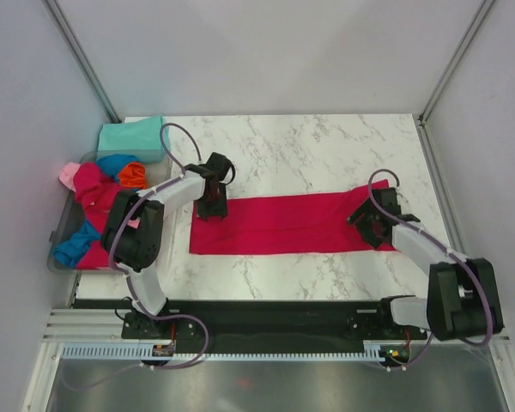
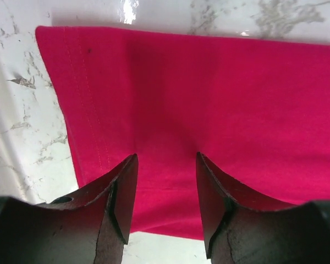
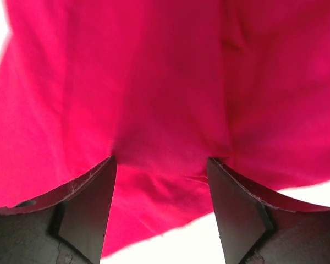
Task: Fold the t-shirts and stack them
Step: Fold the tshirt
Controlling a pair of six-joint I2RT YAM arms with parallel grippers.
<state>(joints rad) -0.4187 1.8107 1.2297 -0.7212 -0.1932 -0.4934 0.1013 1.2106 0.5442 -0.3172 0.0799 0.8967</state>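
crimson t-shirt (image 1: pixel 292 225) lies folded in a long flat strip.

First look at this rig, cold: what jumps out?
The crimson-red t-shirt lies folded into a long strip across the marble table, with the left gripper open over its left end and the right gripper open over its right end. At the far left, a clear plastic bin holds jumbled shirts in pink, blue, orange and red, and a mint-teal t-shirt lies folded behind it.
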